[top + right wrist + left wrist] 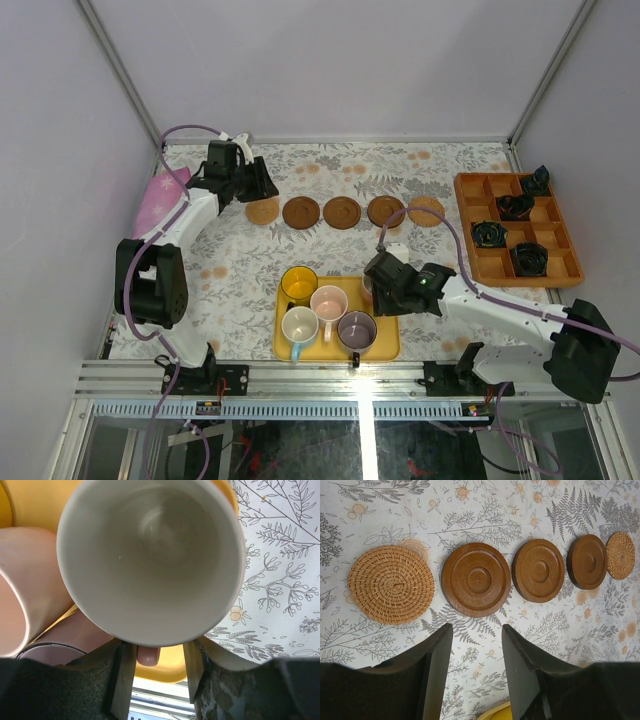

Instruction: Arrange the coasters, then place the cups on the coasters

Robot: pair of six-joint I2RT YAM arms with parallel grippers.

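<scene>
5 coasters (pixel 342 212) arranged: a spaced row along the far edge of the surface (pixel 240 270). 2 woven rattan discs (pixel 391 584) at the ends, 3 smooth dark wood discs (pixel 476 579) with turned rings between. 0 of 5 cups placed. 4 glossy mugs (pixel 328 302) sit in the yellow tray (pixel 385 348) at the near edge. 5th mug (pixel 150 555), pale inside, at the tray's right side. Right tool (pixel 157 647) straddles its pinkish handle (pixel 148 657), jaws partly apart, gap showing, no grip. Left tool (pixel 476 630) half-open, empty, over the row's left end.

Five coasters (pixel 342 212) line up beyond five cups (pixel 328 300).
</scene>
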